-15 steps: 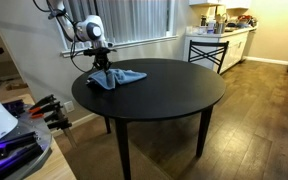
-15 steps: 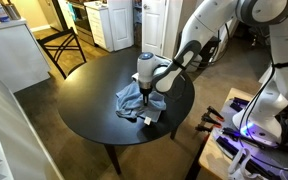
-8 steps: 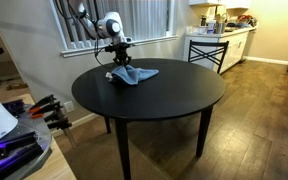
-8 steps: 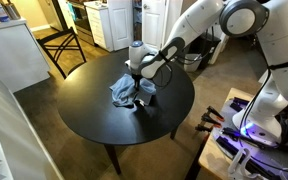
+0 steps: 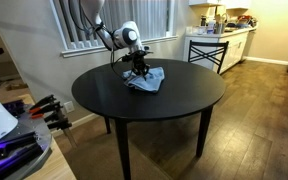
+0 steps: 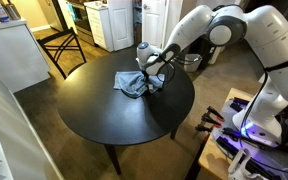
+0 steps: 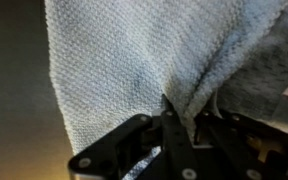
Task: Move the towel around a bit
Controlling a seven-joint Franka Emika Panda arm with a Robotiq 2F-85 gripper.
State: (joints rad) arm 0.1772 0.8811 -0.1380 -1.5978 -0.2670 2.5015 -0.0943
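Note:
A blue-grey towel (image 5: 148, 78) lies crumpled on the round black table (image 5: 174, 105), near its far edge; it also shows in an exterior view (image 6: 132, 83). My gripper (image 5: 137, 66) is down on the towel and shut on a fold of it; it shows in an exterior view (image 6: 152, 76) at the towel's edge. In the wrist view the towel (image 7: 134, 55) fills much of the frame and a ridge of cloth is pinched between the black fingers (image 7: 179, 118).
A black chair with an X-shaped back stands beyond the table by kitchen counters. A workbench with tools (image 5: 39, 110) and lit equipment (image 6: 246, 135) sits close to the table. The window wall is right behind the arm.
My gripper has dragged the towel across the table's far part, to the right in one exterior view, staying shut on it. The towel has bunched up more.

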